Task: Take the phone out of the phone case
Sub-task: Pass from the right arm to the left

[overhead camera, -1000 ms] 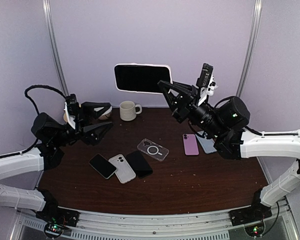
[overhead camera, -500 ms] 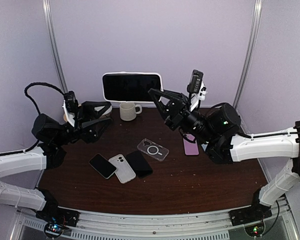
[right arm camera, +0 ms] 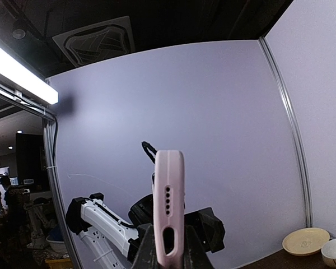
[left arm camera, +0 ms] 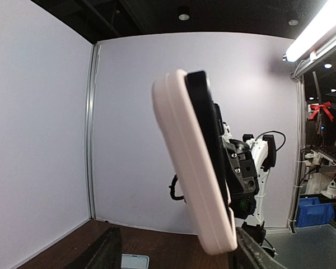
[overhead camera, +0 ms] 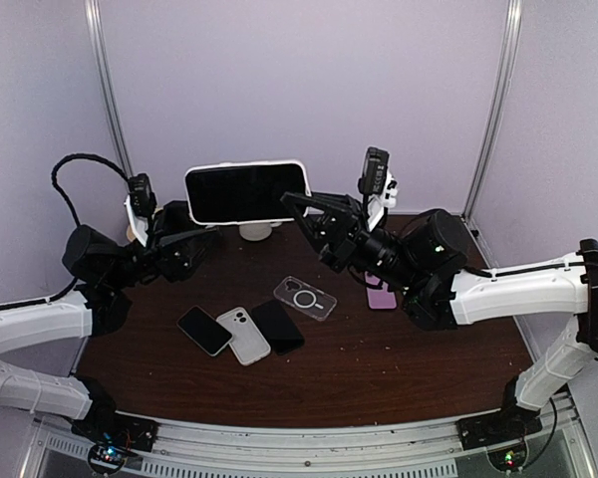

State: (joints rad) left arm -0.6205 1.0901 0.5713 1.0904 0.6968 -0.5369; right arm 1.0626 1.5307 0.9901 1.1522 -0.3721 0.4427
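The right arm's fingers (overhead camera: 314, 204) are clamped on one short end of the phone (overhead camera: 241, 193), which sits in its pale pink case (left arm camera: 182, 168) and is held on edge high above the desk (overhead camera: 399, 349), probably leaving the left arm's parted fingers (overhead camera: 194, 237) clear air around the free end.

White mug (overhead camera: 251, 232) mostly hidden behind the raised cased phone (overhead camera: 241, 192)

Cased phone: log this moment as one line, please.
cased phone: aloft, screen facing top camera, case on | right hand: shut on one end | left hand: open, fingers either side of other end
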